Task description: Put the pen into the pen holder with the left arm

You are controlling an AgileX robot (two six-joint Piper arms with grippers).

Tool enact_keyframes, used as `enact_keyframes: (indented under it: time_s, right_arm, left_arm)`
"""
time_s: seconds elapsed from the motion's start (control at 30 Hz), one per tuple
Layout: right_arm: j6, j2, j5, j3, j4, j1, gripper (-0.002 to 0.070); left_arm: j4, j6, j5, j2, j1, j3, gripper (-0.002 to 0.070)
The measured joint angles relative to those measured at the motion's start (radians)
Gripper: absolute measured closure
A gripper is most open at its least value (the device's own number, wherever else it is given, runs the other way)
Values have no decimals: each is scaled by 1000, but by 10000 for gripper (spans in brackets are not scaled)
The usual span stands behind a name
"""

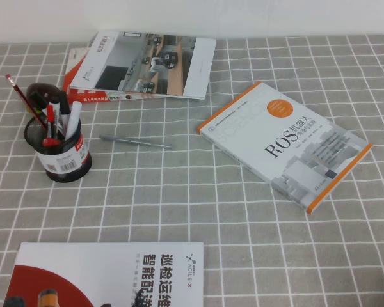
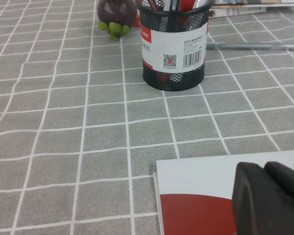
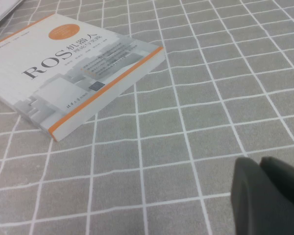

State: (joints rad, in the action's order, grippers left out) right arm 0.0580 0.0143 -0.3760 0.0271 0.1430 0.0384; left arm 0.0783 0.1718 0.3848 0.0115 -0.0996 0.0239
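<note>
The slim grey pen (image 1: 136,141) lies flat on the checked cloth, just right of the pen holder (image 1: 61,150), a black mesh cup with a barcode label holding a red pencil and markers. In the left wrist view the holder (image 2: 173,49) stands ahead and the pen (image 2: 252,47) lies behind it to one side. My left gripper (image 2: 264,170) is shut and empty, low over the near red-and-white booklet (image 2: 201,196), well short of the pen. My right gripper (image 3: 259,165) is shut and empty over bare cloth near the ROS book (image 3: 73,73).
A dark purple mangosteen-like fruit (image 1: 41,96) sits behind the holder. A stack of magazines (image 1: 144,64) lies at the back. The orange-edged ROS book (image 1: 288,144) lies at the right. A red-and-white booklet (image 1: 109,275) lies at the front edge.
</note>
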Motion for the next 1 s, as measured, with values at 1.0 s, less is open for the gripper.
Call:
enact_keyframes:
  time_s: [1.0]
  right_arm:
    - [0, 0, 0, 0, 0, 0, 691]
  left_arm:
    - [-21, 0, -9, 0, 0, 0, 677]
